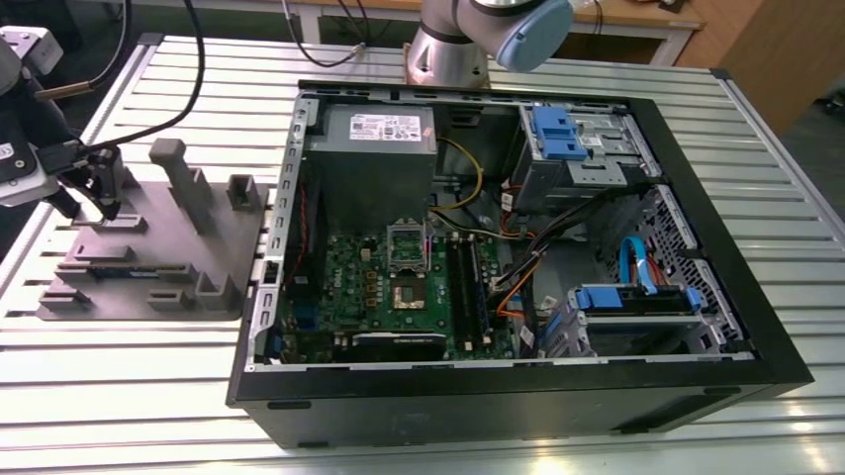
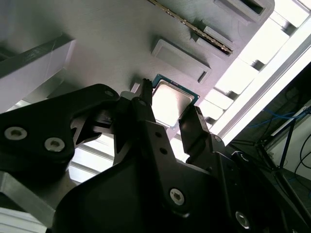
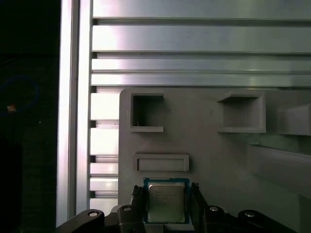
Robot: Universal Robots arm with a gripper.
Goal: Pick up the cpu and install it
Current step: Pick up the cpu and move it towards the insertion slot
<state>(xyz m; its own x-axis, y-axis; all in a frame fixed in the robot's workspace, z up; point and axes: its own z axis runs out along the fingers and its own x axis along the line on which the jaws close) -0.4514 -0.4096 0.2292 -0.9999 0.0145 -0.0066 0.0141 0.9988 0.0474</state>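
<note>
We find gripper (image 3: 166, 191) around cpu (image 3: 166, 203) on grey fixture (image 3: 209, 145); clamped or loose, we cannot tell. Risk: uneven squeeze tilts chip, dropping it onto fixture.

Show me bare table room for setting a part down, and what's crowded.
Bare table slats lie camera-side of the grey fixture, beside the computer case, and along the case at the exterior view's right. Crowded: the fixture, with the gripper over the cpu.
</note>
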